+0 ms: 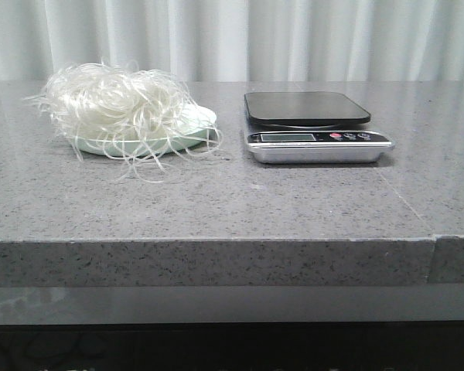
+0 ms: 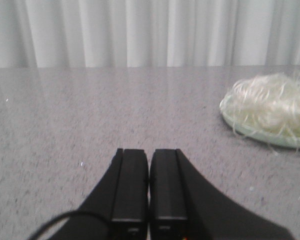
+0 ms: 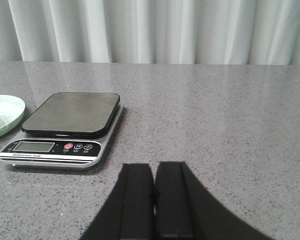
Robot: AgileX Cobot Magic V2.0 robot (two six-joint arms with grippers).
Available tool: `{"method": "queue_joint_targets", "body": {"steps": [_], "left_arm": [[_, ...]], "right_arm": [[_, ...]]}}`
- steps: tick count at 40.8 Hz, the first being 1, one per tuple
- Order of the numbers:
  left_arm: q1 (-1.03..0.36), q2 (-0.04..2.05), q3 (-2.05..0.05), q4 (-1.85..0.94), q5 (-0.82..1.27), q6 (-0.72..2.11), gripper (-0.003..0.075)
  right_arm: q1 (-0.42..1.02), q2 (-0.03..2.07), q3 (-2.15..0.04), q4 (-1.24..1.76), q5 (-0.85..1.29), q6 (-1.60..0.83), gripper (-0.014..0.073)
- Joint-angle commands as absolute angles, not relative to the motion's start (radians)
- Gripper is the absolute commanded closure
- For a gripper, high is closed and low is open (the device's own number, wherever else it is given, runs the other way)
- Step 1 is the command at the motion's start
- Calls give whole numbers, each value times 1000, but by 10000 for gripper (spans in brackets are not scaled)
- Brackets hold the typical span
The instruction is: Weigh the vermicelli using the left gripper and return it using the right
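Since both the left gripper (image 2: 149,187) and right gripper (image 3: 155,200) sit closed and empty, watch the vermicelli (image 1: 116,104): its stray loops overhang the plate (image 1: 187,137) and may snag, dragging it.

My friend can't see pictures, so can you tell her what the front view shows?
A fluffy pile of white vermicelli sits on a pale green plate on a grey stone table. To its right stands a kitchen scale with nothing on its black top. White curtains hang behind, and no robot arms show.

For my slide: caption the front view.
Vermicelli heaped on a green plate beside an empty kitchen scale.
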State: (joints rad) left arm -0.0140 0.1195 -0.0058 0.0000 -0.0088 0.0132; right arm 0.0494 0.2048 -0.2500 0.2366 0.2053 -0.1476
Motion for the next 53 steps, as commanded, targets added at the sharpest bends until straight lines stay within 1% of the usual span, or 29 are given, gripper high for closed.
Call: {"method": "queue_joint_targets", "body": {"steps": [1,3,9,53], "left_arm": [[-7,25,8,-8,-8,14,582],[-7,-24,4,0,62,33,582],[-7,-26,11,6,87,62,582],[-7,-26,11,8,73,62,582]], "right_arm": [[46,212,-274,230,132,-148,437],[46,212,-274,230,132,-148,437],[46,214,-274,230,132,-148,437],[46,214,-274,230,132,-148,437]]}}
